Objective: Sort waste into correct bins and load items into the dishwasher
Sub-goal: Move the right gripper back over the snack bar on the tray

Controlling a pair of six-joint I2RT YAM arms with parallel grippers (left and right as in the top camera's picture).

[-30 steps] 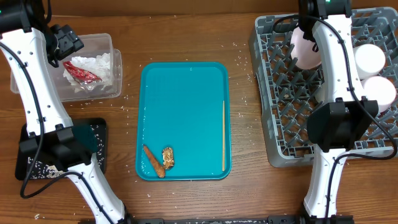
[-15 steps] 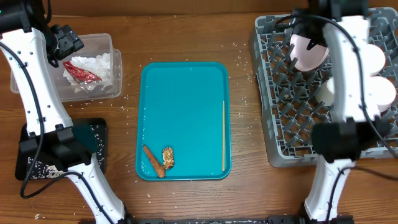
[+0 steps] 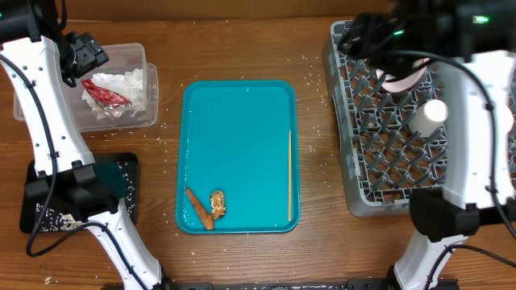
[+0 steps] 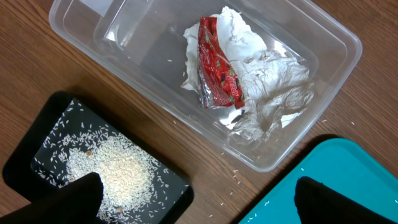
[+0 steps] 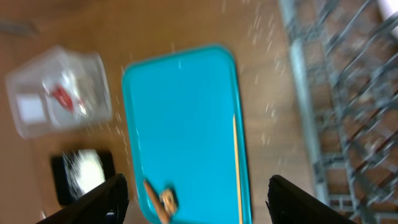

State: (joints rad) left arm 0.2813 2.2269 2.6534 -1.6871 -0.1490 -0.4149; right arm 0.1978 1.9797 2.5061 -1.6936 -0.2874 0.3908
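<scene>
A teal tray [image 3: 239,129] holds a carrot piece [image 3: 198,209], a brown food scrap [image 3: 218,203] and a wooden chopstick [image 3: 290,176]. The blurred right wrist view shows the tray [image 5: 180,118], carrot piece [image 5: 152,196], scrap [image 5: 166,199] and chopstick [image 5: 237,162]. A pink bowl [image 3: 401,78] and a white cup [image 3: 428,113] sit in the grey dish rack [image 3: 367,173]. My right gripper [image 3: 371,42] is open and empty, high over the rack's left edge [image 5: 208,202]. My left gripper [image 3: 85,52] is open and empty [image 4: 199,199] above the clear bin [image 3: 137,56].
The clear bin [image 4: 143,68] holds a red wrapper [image 4: 217,74] and white tissue [image 4: 273,87]. A black bin [image 3: 125,173] with rice [image 4: 112,168] lies below it. Loose rice grains dot the wood. The right arm hides the rack's right side.
My right arm has lifted away from the pink bowl, leaving it in the rack, and swung left toward the tray. It now covers the white cups at the rack's right. The left arm is still.
</scene>
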